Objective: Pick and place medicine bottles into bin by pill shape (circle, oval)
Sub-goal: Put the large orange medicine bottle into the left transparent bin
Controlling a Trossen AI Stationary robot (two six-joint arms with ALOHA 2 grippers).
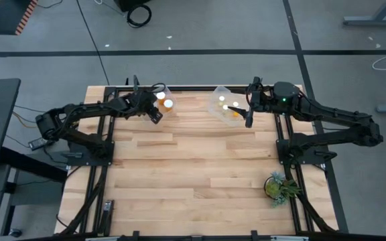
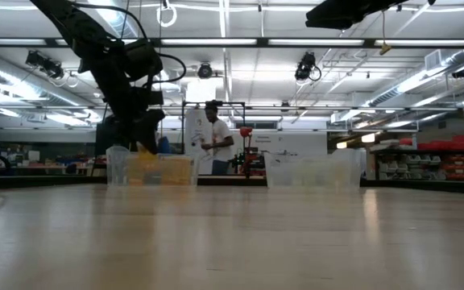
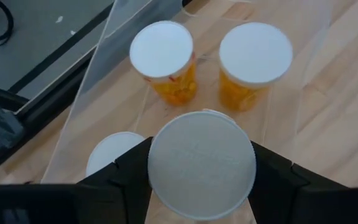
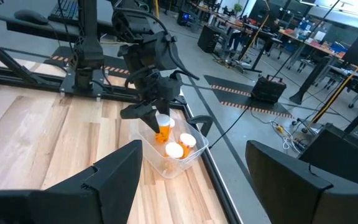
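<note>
Now upright, cap up, medicine bottle between left gripper jaws.

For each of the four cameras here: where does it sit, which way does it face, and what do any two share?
High: overhead, straight down; both arms, left bin, right bin.
Low: table height, level into the room; left arm above a bin.
Left wrist: down past the left tool gripping a bottle over its bin.
Right wrist: past the open right tool toward the left arm.
Shared: the left bin.

White-capped amber medicine bottles, upright in bins
</note>
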